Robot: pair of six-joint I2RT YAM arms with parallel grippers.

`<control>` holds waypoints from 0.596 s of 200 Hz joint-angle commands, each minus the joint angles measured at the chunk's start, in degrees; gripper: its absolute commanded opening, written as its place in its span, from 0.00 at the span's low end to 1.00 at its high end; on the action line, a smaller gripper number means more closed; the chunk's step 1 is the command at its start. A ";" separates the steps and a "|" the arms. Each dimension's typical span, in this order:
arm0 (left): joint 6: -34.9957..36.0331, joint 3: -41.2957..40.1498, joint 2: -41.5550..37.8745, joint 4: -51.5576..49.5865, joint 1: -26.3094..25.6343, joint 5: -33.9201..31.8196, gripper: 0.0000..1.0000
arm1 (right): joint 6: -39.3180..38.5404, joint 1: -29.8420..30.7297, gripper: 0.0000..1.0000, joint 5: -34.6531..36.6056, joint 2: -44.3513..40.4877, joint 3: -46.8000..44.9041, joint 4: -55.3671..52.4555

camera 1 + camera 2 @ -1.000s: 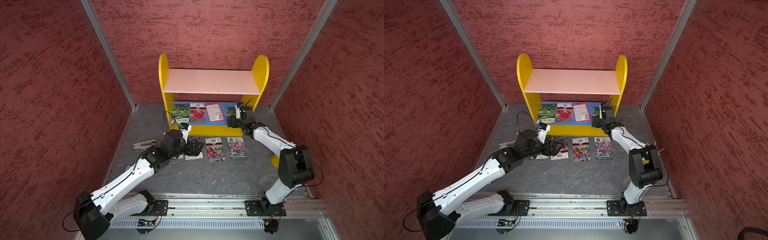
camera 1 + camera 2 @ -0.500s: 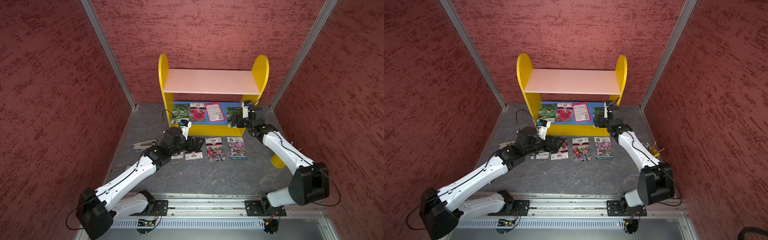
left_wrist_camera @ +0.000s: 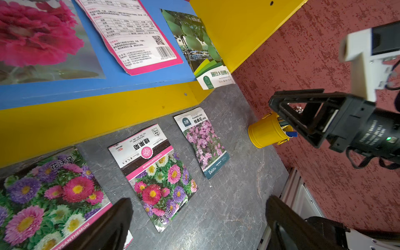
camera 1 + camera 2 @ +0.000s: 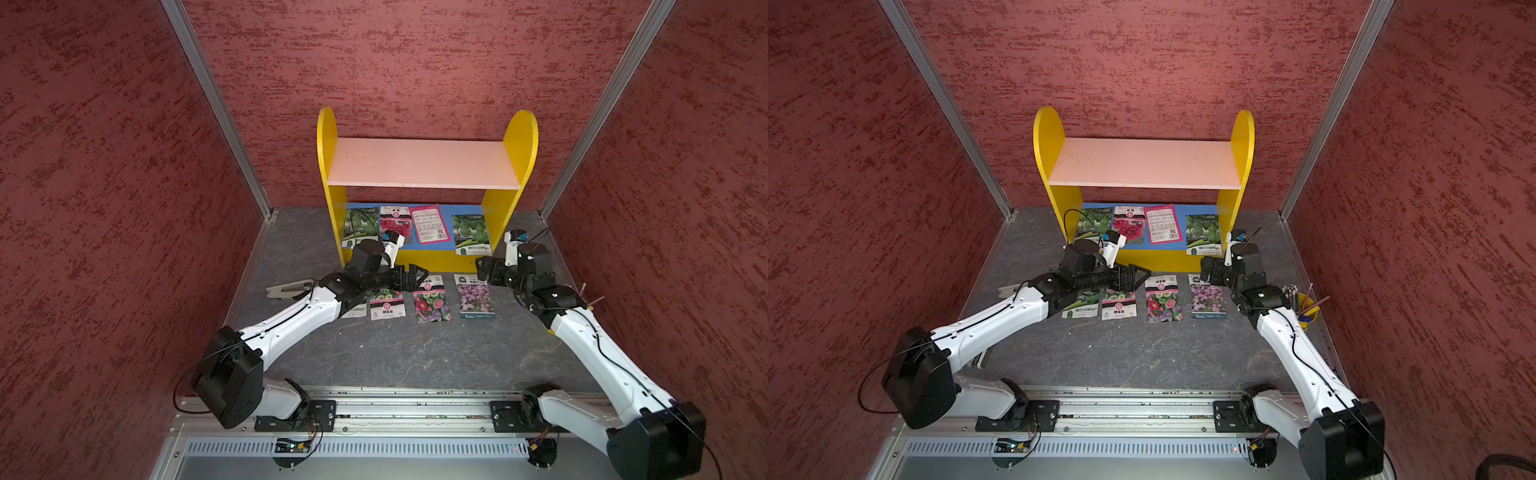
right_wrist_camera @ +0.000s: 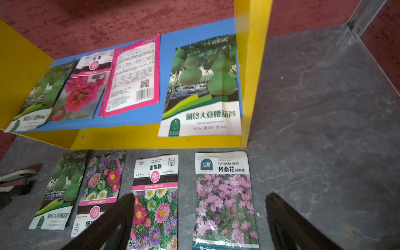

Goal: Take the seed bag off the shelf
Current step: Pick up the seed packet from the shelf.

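My left pincer [image 4: 417,276] hangs spread and empty over the packets [image 4: 432,301] on the table [image 4: 415,353]. On the shelf [image 4: 424,162], the blue lower board [image 5: 166,54] carries four bags. The gourd seed bag [image 4: 471,232] lies rightmost, near my right pincer [image 4: 482,269], also spread and empty.

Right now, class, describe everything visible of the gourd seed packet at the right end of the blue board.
The gourd seed packet is flat and glossy: pale green gourds pictured above green stripes and a white band with green lettering. It lies face up on the blue board, close beside the yellow side panel, its white end overhanging the front edge, apart from the pink packet. Nothing grips it.
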 commanded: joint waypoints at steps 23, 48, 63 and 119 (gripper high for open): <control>1.11 1.82 -2.36 -2.07 -0.73 -1.63 1.00 | 5.13 -2.58 0.97 -4.04 -1.39 -3.99 3.98; 1.06 0.66 -4.83 -3.71 -0.84 -3.59 1.00 | 8.32 -3.41 0.97 -5.86 -1.25 -7.06 7.51; 0.70 -0.18 -6.23 -4.20 -0.93 -4.20 1.00 | 9.97 -3.87 0.97 -6.54 -0.95 -7.87 8.50; 0.33 -2.92 -10.27 -5.53 -1.12 -5.38 1.00 | 19.84 -7.83 0.93 -15.59 1.62 -9.72 18.00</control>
